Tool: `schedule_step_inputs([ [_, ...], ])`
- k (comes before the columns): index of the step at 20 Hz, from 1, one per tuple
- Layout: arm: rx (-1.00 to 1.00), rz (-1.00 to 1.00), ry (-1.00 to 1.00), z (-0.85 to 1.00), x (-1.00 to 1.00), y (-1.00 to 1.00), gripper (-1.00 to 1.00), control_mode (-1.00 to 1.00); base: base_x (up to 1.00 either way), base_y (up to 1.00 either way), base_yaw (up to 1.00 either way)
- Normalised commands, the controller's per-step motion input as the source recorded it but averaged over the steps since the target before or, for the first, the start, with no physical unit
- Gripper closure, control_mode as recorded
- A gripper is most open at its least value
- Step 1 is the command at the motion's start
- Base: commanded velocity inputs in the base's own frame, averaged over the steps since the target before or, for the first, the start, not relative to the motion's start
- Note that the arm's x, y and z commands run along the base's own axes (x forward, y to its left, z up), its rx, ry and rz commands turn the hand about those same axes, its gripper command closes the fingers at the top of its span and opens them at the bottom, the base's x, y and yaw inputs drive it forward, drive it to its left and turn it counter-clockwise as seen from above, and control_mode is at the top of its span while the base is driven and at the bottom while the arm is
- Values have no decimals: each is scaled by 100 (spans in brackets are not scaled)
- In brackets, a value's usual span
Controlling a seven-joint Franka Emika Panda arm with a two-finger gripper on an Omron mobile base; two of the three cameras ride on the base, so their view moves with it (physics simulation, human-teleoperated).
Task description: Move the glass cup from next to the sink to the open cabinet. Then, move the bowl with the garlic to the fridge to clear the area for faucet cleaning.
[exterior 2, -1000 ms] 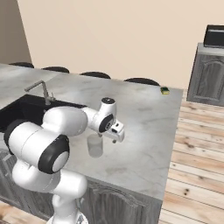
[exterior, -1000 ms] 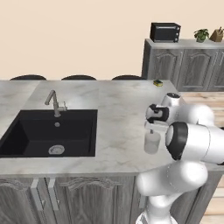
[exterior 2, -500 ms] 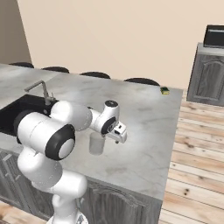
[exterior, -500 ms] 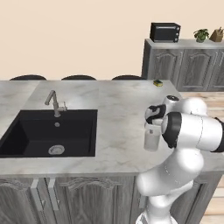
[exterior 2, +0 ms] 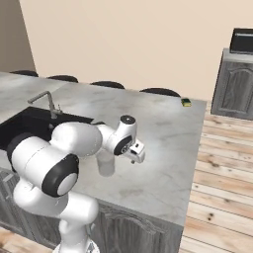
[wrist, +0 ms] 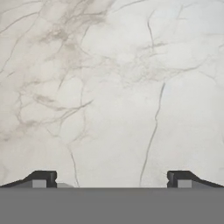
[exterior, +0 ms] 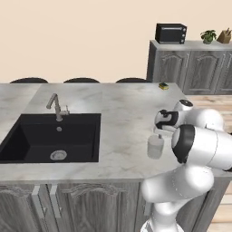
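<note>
The arm is being folded further in on itself: compared with a second ago, the big white elbow has swung nearer to the cameras in both base views, and the hand is being kept low over the counter (exterior: 118,104), close above the glass cup (exterior: 155,146). The cup itself has been shifted slightly to the left; it is standing upright on the marble as before, to the right of the sink (exterior: 50,138) and well apart from its edge, near the front border of the counter. In the right base view the glass cup (exterior 2: 105,163) is seen partly behind the forearm.

In the hand view, bare marble is being looked at, and the two dark tips of the gripper (wrist: 112,179) are being held wide apart at the bottom corners, with nothing between them. The cup is not being framed between the fingers (wrist: 41,178), so it is judged that the hand is not yet lined up on it and the grasp is not yet begun.

The first part of the task is therefore being prepared only. The small yellow-green thing (exterior: 163,86) at the far edge of the counter and the faucet (exterior: 56,107) are being left untouched
</note>
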Motion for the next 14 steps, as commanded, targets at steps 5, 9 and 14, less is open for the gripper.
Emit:
schedule_step_inputs([
  [5, 0, -1, -20, 26, -4, 0, -100, -100, 0, 0, 0],
  [9, 0, 0, -2, 3, 0, 3, -100, -100, 0, 0, 0],
  [14, -1, 0, 1, 0, 0, 21, -100, -100, 0, 0, 0],
])
